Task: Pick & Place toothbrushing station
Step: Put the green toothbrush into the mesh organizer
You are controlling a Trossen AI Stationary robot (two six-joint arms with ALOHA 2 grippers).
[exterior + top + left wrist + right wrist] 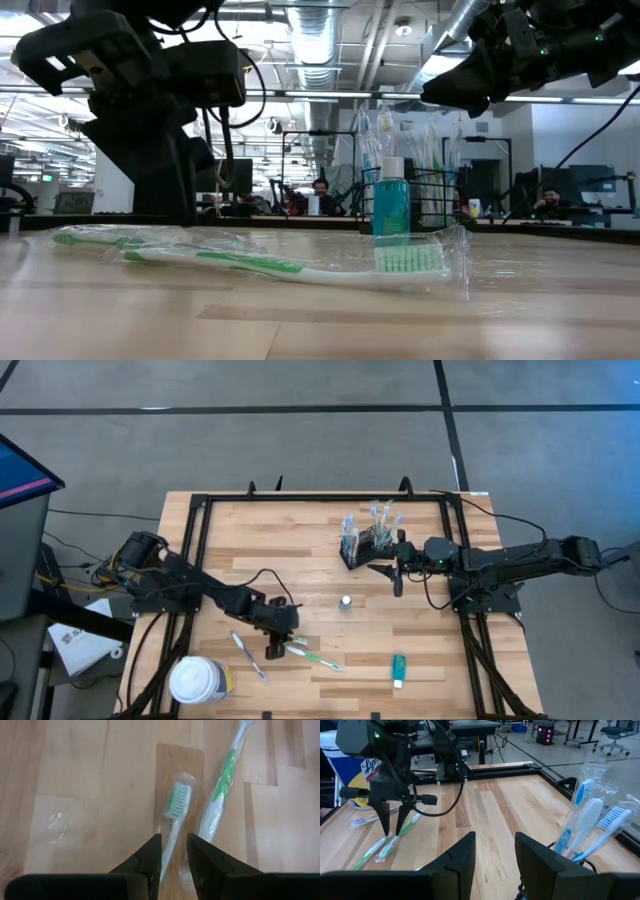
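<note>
Writing first: the big white-lidded tub (200,680) shows blue script on yellow in the right wrist view, something starting "Ly", the rest hidden behind the left arm. Nothing else readable on the table.

Now the wire-mesh caddy (362,546): black, small, standing upright on the far half of the wooden table (300,550), stuffed with wrapped toothbrushes, blue and white heads poking up through crinkled clear plastic. It sits just beside the right gripper (397,572), off to one side of its fingers, not between them. Those fingers are parted, nothing in the gap, hovering above the boards.

Down at the near side, the left gripper (173,856) points down at the tabletop at a tilt, fingers slightly apart and straddling the handle of a wrapped green toothbrush (175,827), bristles lying ahead of the fingertips. Whether the pads actually touch the handle, I cannot tell. A second green-and-white toothbrush (220,790) lies just beside it, outside one finger, angled away.

A bluish brush (248,656) lies between the left gripper and the tub. The teal tube (398,670) lies flat, well apart from both grippers near the front edge. A small capped bottle (345,602) stands between the two grippers, with bare boards open around it. The black frame rails run along the table's far edge and sides.
</note>
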